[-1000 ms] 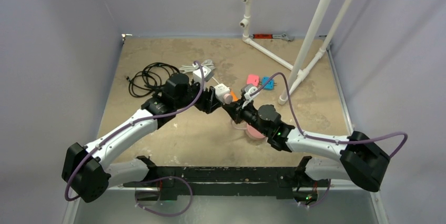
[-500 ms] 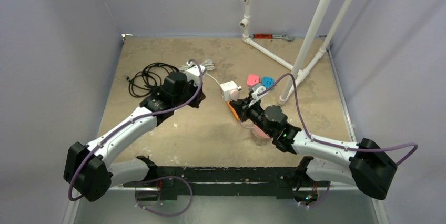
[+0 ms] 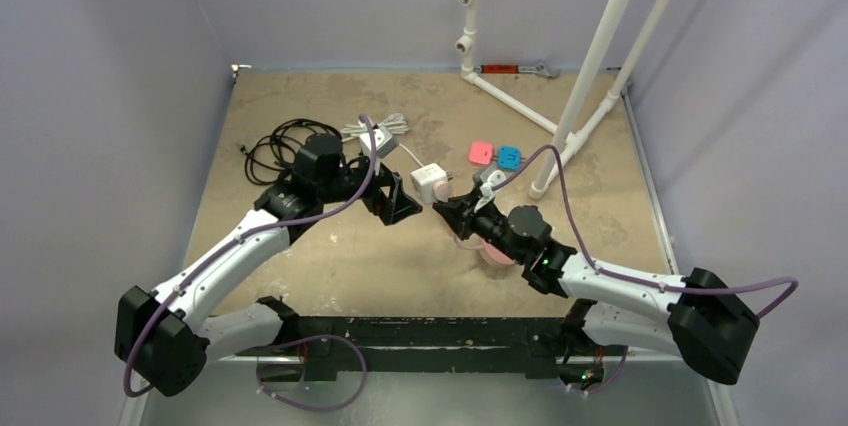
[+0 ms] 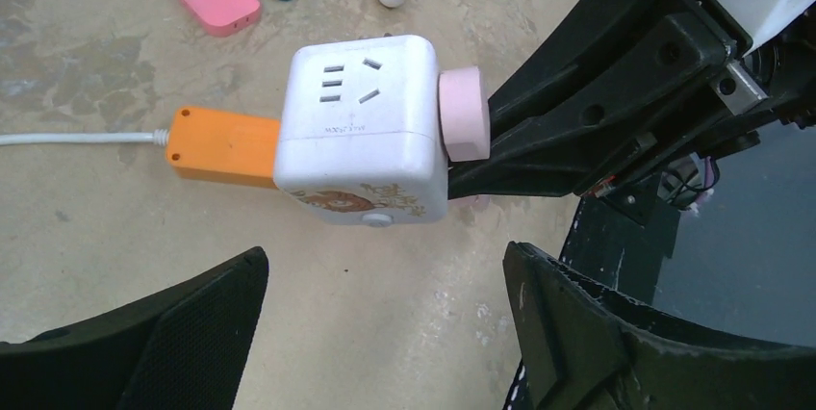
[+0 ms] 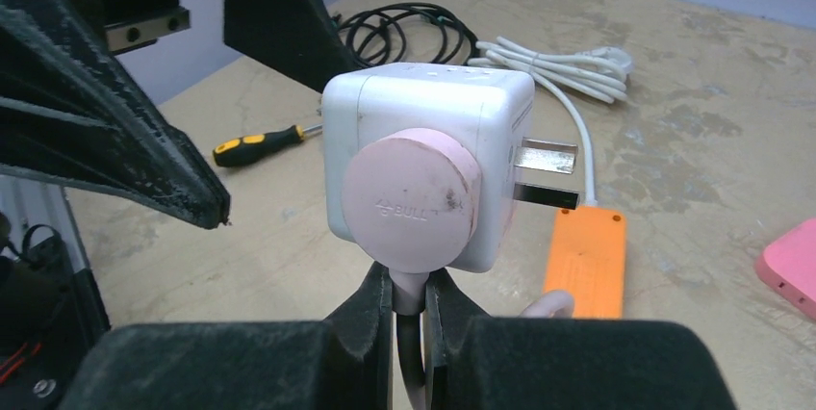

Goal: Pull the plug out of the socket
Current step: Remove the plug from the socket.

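Note:
The round pink plug (image 5: 412,200) sits in a white cube adapter (image 5: 428,155), held up off the table. My right gripper (image 5: 409,299) is shut on the plug's neck where the pink cable leaves it. The cube's bare metal prongs (image 5: 548,174) stick out to the side, clear of the socket (image 5: 584,261), the flat orange strip lying on the table below. In the left wrist view the socket (image 4: 221,145) shows behind the cube (image 4: 361,136) with its white cable. My left gripper (image 4: 385,333) is open and empty, just short of the cube. From above, the left gripper (image 3: 400,204) faces the right gripper (image 3: 452,208).
A pink adapter (image 3: 481,153) and a blue adapter (image 3: 509,157) lie behind the cube. A black cable coil (image 3: 280,146) and a white cable bundle (image 3: 375,128) lie at the back left. A white pipe frame (image 3: 590,66) stands back right. A screwdriver (image 5: 260,147) lies beside the left arm.
My left gripper let go of the cube, drew back to the left, and now stands open close to it again. The right gripper kept the plug and shifted slightly.

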Controlling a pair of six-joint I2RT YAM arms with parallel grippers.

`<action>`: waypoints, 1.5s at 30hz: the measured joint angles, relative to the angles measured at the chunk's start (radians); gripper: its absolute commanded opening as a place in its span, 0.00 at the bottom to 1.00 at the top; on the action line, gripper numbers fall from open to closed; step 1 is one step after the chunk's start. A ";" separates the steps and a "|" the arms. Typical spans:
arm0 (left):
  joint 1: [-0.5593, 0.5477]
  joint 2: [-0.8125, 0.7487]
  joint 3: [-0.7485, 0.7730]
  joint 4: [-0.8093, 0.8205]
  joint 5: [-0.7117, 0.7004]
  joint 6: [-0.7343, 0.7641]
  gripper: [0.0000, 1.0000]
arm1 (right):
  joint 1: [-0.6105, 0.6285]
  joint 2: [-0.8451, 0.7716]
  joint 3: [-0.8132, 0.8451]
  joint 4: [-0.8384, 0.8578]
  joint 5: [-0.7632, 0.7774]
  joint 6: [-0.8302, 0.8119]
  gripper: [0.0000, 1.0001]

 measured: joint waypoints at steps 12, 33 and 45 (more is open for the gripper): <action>0.019 0.069 0.000 0.006 0.153 -0.029 0.99 | 0.000 -0.065 -0.040 0.085 -0.149 0.004 0.00; 0.019 0.122 0.000 0.050 0.245 -0.073 0.84 | 0.000 -0.058 -0.040 0.092 -0.208 -0.041 0.00; 0.019 0.122 0.000 0.055 0.249 -0.082 0.48 | 0.000 -0.038 -0.040 0.086 -0.232 -0.054 0.00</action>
